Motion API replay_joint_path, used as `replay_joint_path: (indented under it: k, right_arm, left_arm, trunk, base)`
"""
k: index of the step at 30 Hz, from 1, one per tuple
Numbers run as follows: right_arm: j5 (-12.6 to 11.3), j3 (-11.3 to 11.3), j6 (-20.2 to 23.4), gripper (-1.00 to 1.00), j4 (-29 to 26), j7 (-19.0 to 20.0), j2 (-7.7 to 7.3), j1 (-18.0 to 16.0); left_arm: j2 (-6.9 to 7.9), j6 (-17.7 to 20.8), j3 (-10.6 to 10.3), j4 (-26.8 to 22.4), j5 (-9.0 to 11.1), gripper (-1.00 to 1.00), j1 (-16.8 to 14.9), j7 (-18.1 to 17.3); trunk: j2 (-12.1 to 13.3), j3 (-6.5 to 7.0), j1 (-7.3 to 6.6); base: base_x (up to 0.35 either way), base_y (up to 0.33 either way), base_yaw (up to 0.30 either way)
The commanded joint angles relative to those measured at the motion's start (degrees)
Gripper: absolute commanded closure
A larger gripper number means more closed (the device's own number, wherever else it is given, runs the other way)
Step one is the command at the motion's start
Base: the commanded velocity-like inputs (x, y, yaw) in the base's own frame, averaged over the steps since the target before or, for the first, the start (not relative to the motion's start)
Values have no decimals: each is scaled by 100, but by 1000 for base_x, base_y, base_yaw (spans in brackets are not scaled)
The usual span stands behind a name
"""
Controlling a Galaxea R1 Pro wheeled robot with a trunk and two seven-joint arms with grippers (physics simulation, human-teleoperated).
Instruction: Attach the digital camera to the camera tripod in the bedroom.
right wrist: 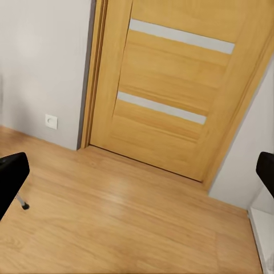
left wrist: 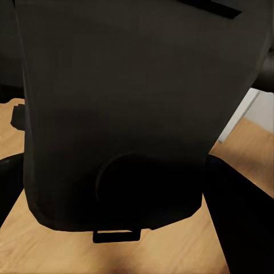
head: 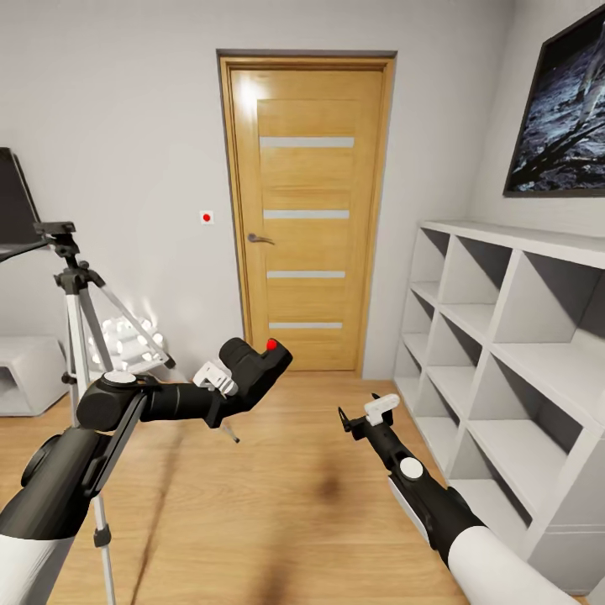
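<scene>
My left gripper [head: 238, 380] is shut on the digital camera [head: 256, 368], a small black box with a red button on top, held above the wood floor in front of the door. Up close in the left wrist view, the camera's dark body [left wrist: 131, 108] sits between the black fingers [left wrist: 237, 211]. The camera tripod [head: 77, 319] stands at the left, with silver legs, a black head and a long pan handle; its head is left of and above the camera. My right gripper [head: 363, 418] is open and holds nothing, its black fingertips [right wrist: 11, 177] wide apart.
A wooden door [head: 304, 210] is straight ahead in the pale grey wall. White cube shelves [head: 504, 353] line the right side under a dark framed picture [head: 559, 109]. A low white unit [head: 29, 370] sits at the far left. Light wood floor [head: 286, 504] stretches between my arms.
</scene>
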Motion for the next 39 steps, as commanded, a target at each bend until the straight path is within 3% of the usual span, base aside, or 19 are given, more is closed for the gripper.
replay_joint_path:
  k: [1, 27, 39]
  right_arm:
    - [1, 12, -15, -100, 2, 2, -3, -6]
    - [1, 12, -15, -100, 2, 0, -3, -6]
    - [1, 12, -7, -100, 38, 0, -2, -5]
  left_arm:
    - [2, 21, -1, -4, -51, 100, -5, -56]
    - [2, 21, -1, -4, -51, 100, -5, -56]
    - [2, 21, -1, -4, -51, 100, -5, -56]
  trunk:
    - [38, 12, -23]
    - [1081, 479, -594]
    - [1562, 695, -858]
  base:
    - [0, 257, 0]
    - [0, 156, 0]
    - [0, 25, 55]
